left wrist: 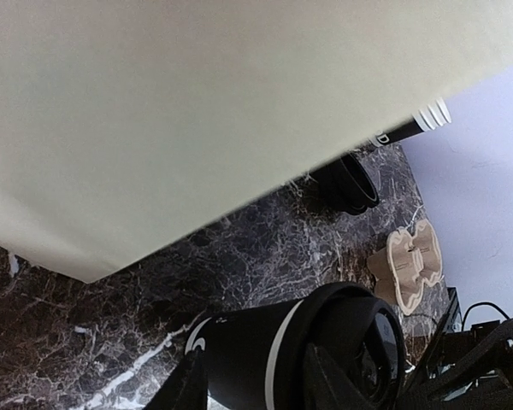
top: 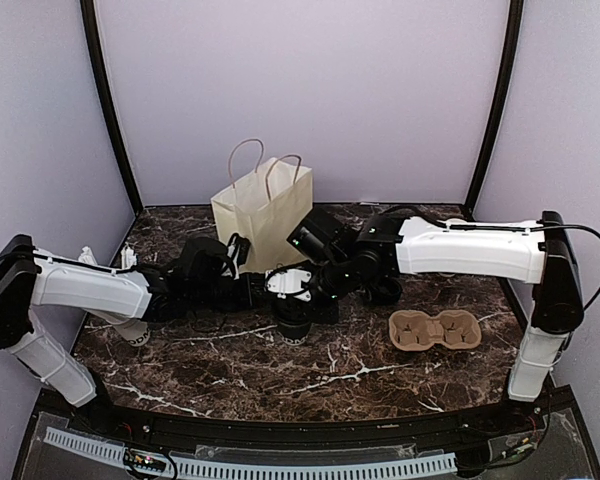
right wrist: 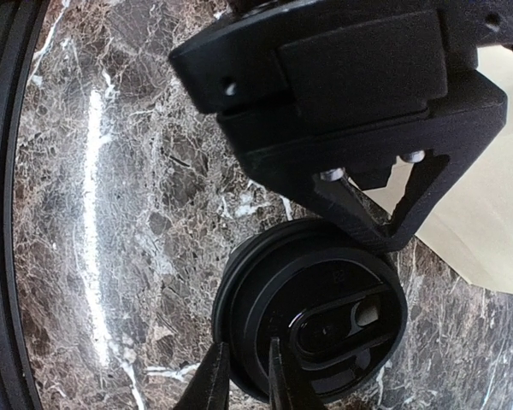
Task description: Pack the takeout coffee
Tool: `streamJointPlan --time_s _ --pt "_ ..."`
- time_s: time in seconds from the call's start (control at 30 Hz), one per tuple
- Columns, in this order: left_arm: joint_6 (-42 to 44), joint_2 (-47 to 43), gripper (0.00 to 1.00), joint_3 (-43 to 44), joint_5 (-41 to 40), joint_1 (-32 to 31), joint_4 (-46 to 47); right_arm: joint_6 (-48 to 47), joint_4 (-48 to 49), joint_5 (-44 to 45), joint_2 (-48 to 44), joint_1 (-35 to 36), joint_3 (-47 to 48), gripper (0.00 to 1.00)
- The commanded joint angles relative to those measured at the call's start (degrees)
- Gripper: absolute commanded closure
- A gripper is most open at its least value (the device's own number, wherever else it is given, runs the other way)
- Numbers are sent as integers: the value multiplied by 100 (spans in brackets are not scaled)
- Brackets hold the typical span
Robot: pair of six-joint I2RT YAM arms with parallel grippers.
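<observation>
Left gripper (left wrist: 256,389) is closed part-way beside the cup (left wrist: 252,342). Nothing is between its fingers, so the cup is not gripped by it. Right gripper (right wrist: 242,383) is almost fully closed. Its 2 fingertips (right wrist: 207,389) are pinched over the rim of the black lid (right wrist: 325,316), 1 outside the rim and 1 on the lid top. The lid is seated on the cup. In the top view the cup (top: 292,328) is stood upright on the marble table (top: 230,375) near centre, between the 2 grippers and just in front of the cream paper bag (top: 265,212). The tan 2-hole tray (top: 435,330) is laid flat on the table to the right of the cup and apart from it.
</observation>
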Motion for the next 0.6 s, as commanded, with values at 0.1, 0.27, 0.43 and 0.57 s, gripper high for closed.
streamJointPlan --time_s 0.1,0.27,0.43,0.57 --pt "52 -402 58 -69 65 38 59 -198 -16 157 -170 46 92 75" --pt "81 -849 57 -114 -123 36 -135 -251 20 197 -160 42 -41 69" --pt "44 -1064 49 -321 -44 36 87 -294 98 148 -98 41 -143 67" --pt "99 -874 40 -228 23 30 209 -337 123 86 -74 43 -161 68"
